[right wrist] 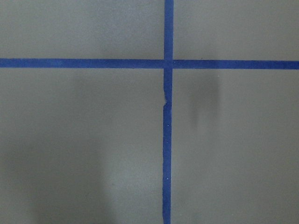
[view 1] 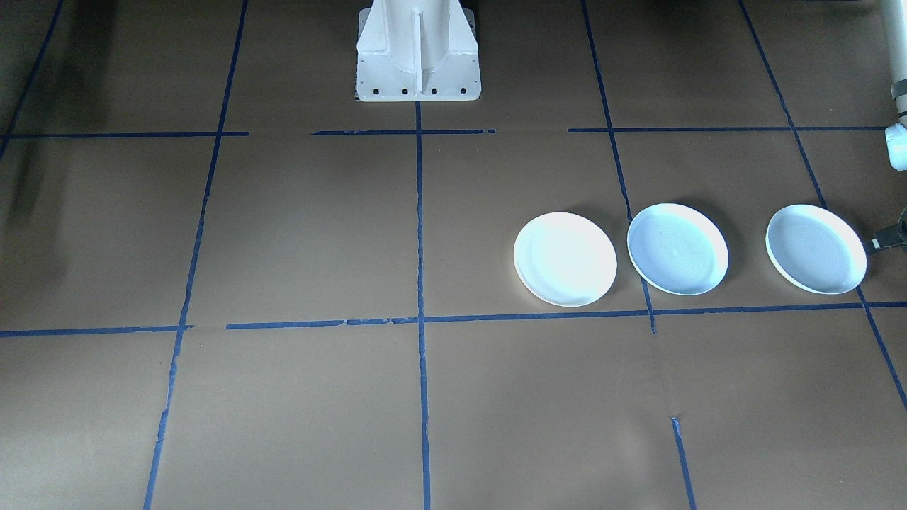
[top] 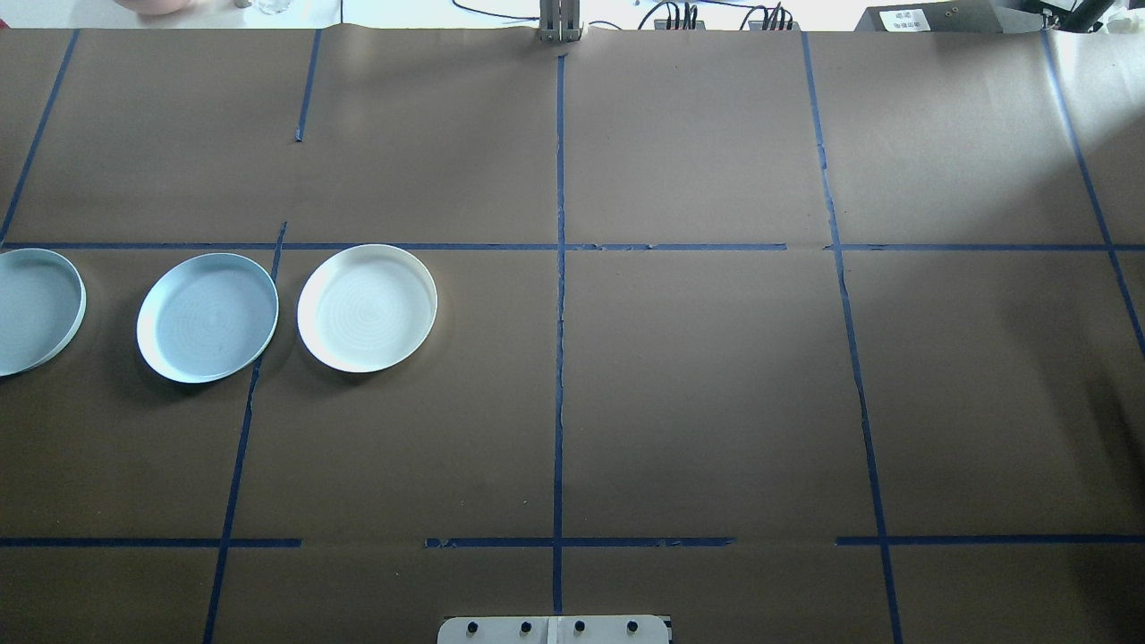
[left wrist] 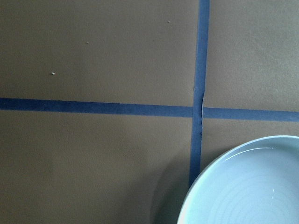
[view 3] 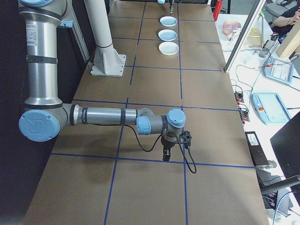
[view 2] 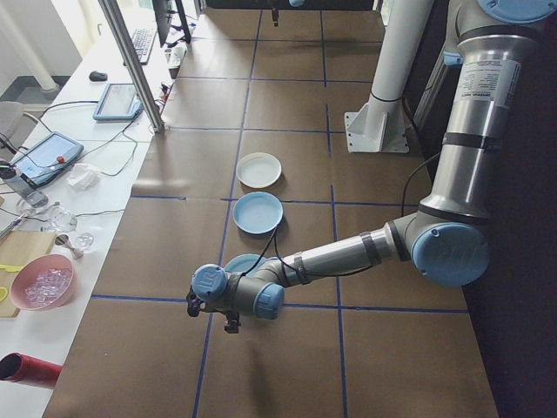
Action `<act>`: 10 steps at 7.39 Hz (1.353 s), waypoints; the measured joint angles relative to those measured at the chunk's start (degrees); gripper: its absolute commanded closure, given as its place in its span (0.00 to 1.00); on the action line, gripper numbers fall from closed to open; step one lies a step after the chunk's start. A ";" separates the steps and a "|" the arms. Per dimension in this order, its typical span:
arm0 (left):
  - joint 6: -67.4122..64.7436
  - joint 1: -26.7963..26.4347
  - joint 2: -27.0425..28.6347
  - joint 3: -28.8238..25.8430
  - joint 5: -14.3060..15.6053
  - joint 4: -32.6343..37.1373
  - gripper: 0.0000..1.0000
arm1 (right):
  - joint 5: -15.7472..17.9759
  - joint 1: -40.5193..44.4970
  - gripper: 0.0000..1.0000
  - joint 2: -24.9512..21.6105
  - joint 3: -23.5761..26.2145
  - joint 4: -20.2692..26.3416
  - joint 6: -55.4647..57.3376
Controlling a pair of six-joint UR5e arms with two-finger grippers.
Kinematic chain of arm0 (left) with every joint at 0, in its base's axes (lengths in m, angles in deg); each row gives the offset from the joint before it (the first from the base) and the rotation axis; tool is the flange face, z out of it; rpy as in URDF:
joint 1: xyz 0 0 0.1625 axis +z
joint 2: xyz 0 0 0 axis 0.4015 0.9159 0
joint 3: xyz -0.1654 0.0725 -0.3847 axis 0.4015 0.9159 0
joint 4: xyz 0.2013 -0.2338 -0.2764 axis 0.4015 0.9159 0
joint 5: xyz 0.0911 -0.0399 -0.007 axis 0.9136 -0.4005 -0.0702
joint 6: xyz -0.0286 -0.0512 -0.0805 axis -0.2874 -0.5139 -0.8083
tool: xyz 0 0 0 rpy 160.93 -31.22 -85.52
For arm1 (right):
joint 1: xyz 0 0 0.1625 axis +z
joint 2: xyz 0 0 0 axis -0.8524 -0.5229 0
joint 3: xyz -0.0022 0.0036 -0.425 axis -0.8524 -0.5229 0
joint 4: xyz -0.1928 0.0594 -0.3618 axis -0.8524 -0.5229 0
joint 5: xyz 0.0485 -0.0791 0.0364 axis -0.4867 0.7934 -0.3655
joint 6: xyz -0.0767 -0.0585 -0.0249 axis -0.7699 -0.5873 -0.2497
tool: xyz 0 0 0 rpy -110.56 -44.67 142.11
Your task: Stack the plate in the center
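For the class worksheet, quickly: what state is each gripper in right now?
Left gripper: cannot be told, holds no plate.
Right gripper: cannot be told.

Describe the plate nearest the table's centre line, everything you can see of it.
The white plate is round and shallow, with a low raised rim and faint concentric rings in its well; it looks like glazed ceramic or plastic. It is empty and lies flat and upright on the brown paper-covered table, on the robot's left side. It is the innermost of three plates in a row, apart from the pale blue plate beside it. No gripper touches it.
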 measured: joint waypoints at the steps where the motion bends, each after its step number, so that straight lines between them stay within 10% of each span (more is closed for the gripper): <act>1: 0.00 0.51 0.00 -0.37 -0.96 0.02 0.15 | 0.00 0.00 0.00 0.00 0.00 0.00 0.00; 10: 0.08 2.49 0.00 -1.59 -2.93 0.04 0.41 | 0.00 0.00 0.00 0.00 0.00 0.00 0.00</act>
